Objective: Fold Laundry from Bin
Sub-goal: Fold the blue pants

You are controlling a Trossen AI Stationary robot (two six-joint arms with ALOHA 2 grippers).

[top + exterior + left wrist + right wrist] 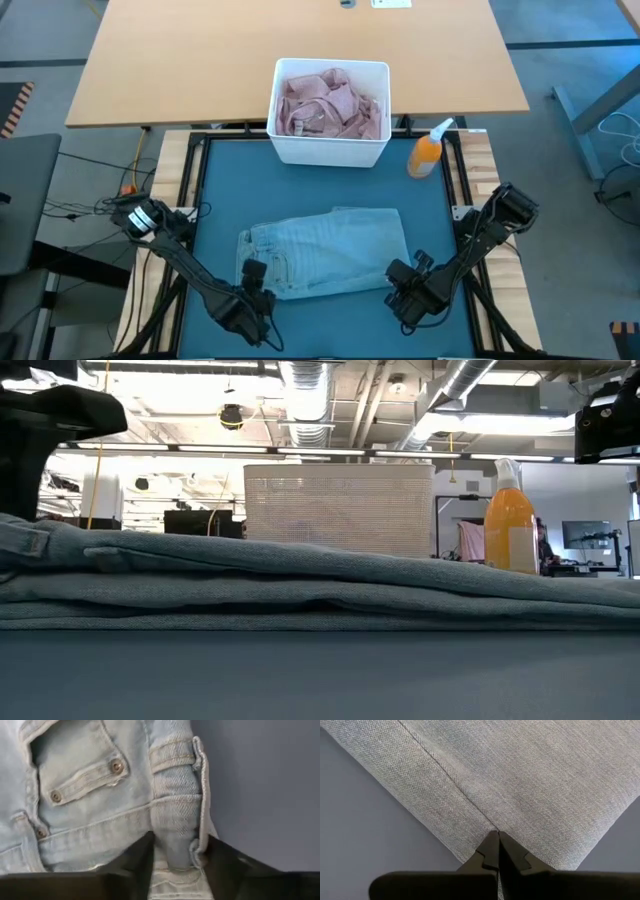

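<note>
Light blue denim jeans (325, 250) lie folded flat on the teal mat (215, 190); the low view shows them as a low stack of layers (300, 580). My left gripper (253, 283) is at their near-left corner, closing on the waistband. My right gripper (405, 285) is at their near-right corner, its fingers shut with the tips (496, 836) on the cloth. The white bin (330, 150) stands at the mat's far edge with crumpled dusty pink laundry (330, 100) inside. My left gripper is closing on a bunched fold of the jeans' waistband (175, 835), at its edge, between its two fingers (142, 855). It comes steeply from above at the near-left corner. The rest of the jeans lies flat on the mat. My right gripper sets its shut fingertips on a seam (470, 800) near a corner of the jeans, slanting down from above. I cannot tell whether any cloth is nipped between them. The cloth around the tips lies flat on the mat.
An orange spray bottle (428, 150) stands right of the bin at the mat's far-right corner. A light wooden table (180, 60) lies beyond the bin. Bare mat shows left and right of the jeans.
</note>
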